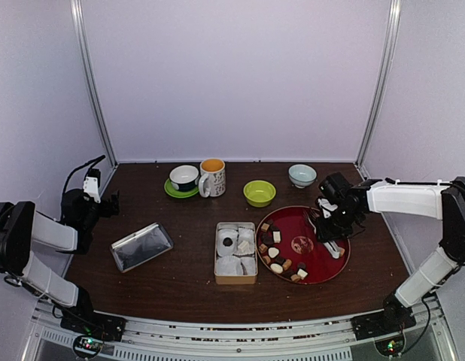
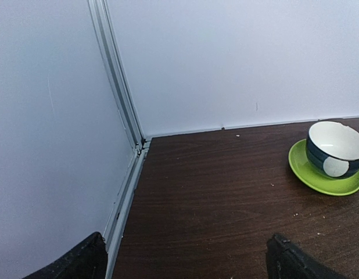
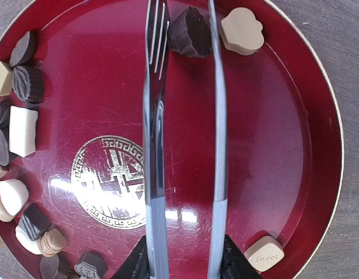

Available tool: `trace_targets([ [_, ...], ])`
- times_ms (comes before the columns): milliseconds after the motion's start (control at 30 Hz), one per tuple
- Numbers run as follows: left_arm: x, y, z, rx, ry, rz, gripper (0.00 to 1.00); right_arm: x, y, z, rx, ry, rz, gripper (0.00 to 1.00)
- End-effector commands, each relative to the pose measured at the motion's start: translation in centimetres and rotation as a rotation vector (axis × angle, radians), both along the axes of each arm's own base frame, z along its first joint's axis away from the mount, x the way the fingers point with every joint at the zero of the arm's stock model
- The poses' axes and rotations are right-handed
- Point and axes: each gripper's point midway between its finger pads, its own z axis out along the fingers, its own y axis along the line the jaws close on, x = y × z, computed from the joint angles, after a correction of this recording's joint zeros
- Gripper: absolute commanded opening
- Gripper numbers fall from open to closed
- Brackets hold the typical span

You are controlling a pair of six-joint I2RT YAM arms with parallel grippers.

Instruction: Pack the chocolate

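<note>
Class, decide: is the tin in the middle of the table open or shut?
Open: the tin shows its white paper liners from above; nothing covers it.

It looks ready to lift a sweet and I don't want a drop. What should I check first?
1. Right end effector shut on the tongs: ok.
2. Tong tips either side of the dark chocolate: ok.
3. Chocolate firmly pinched: cannot tell.
4. Neighbours clear: not ok, a cream piece sits right beside the outer tong arm.
5. Box open, paper liners showing: ok.
6. Left end effector open, away from the red plate: ok.
</note>
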Motion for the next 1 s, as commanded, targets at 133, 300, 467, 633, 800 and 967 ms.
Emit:
trace_targets([
  [133, 0.0, 0.1, 0.9, 0.013, -0.043, -0.005, 0.98, 1.2, 0.7, 1.6, 0.039, -0.051, 0.016, 0.26],
  [300, 0.0, 0.1, 0.9, 0.013, -0.043, -0.003, 0.98, 0.4, 1.9, 3.0, 0.114, -0.063, 0.077, 0.21],
  [467, 0.0, 0.2, 0.9, 0.013, -0.042, -0.002, 0.98, -2.2, 5.5, 5.0, 0.315, -0.046, 0.234, 0.21],
  [633, 0.0, 0.2, 0.9, 0.012, -0.043, -0.002, 0.98, -6.6, 9.7, 6.1, 0.486, 0.017, 0.428, 0.21],
  [800, 0.0, 0.2, 0.9, 0.013, -0.043, -0.003, 0.98, -10.8, 12.7, 6.6, 0.516, 0.072, 0.602, 0.19],
  [967, 0.0, 0.2, 0.9, 0.013, -0.043, -0.002, 0.98, -12.4, 14.8, 7.0, 0.512, 0.092, 0.688, 0.19],
])
